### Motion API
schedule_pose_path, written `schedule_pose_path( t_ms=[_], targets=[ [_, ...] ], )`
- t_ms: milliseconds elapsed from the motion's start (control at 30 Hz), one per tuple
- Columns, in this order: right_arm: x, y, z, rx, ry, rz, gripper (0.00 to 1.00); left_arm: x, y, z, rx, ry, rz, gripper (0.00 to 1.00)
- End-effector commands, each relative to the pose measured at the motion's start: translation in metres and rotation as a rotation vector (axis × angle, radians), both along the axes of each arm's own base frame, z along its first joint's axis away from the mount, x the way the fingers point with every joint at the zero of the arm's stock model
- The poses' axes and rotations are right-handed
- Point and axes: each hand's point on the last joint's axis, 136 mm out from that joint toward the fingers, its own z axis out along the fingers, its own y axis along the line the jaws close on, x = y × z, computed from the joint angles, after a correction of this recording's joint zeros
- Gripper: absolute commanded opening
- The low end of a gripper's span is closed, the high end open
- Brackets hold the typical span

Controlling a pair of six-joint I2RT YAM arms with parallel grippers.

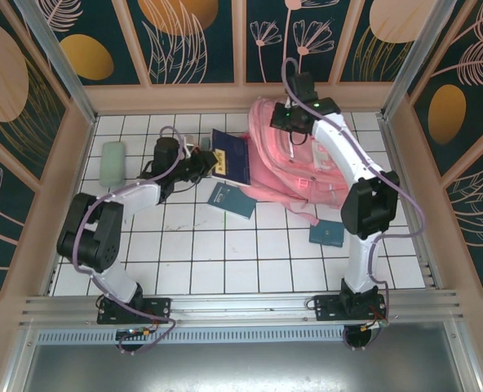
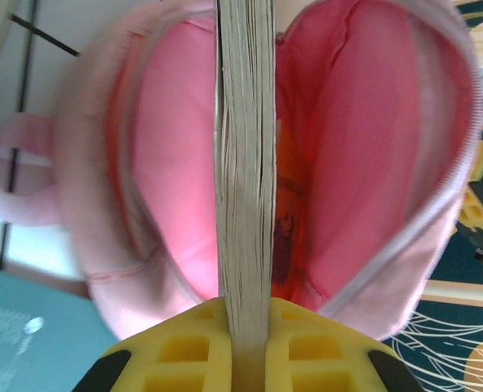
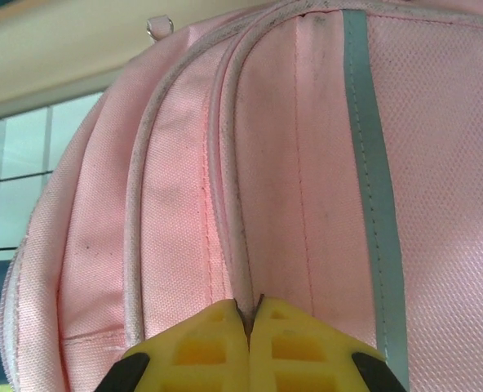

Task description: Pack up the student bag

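Note:
The pink student bag (image 1: 307,175) lies at the back middle of the tiled table. In the left wrist view its zipped mouth (image 2: 372,163) gapes open, showing the pink lining. My left gripper (image 1: 206,161) is shut on a dark blue book (image 1: 231,155) and holds it just left of the bag. The book's pale page edge (image 2: 245,163) runs up from between the yellow fingers (image 2: 184,351), pointing into the opening. My right gripper (image 1: 294,122) is at the bag's far top, shut on a ridge of piped seam (image 3: 240,245). A pale stripe (image 3: 370,180) runs beside that seam.
A teal book (image 1: 232,200) lies in front of the bag. Another teal book (image 1: 327,233) lies near the right arm. A pale green case (image 1: 112,162) rests at the left. Wooden walls (image 1: 86,147) close in the table.

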Motion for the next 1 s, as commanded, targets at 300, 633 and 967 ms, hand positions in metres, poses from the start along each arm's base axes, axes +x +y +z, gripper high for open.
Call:
schedule_pose_path(
  t_ms=[300,633,967],
  targets=[
    [-0.004,-0.006,0.111,0.444,-0.167,0.099,0.0,0.032,-0.098,0.026,-0.102,-0.119,-0.103,0.0],
    [-0.002,-0.012,0.123,0.493,-0.173,0.1,0.0,0.038,-0.175,-0.002,-0.079,-0.102,-0.178,0.0],
    [-0.001,-0.015,0.12,0.495,-0.162,0.092,0.0,0.038,-0.237,-0.044,0.123,-0.111,-0.234,0.0]
  ],
)
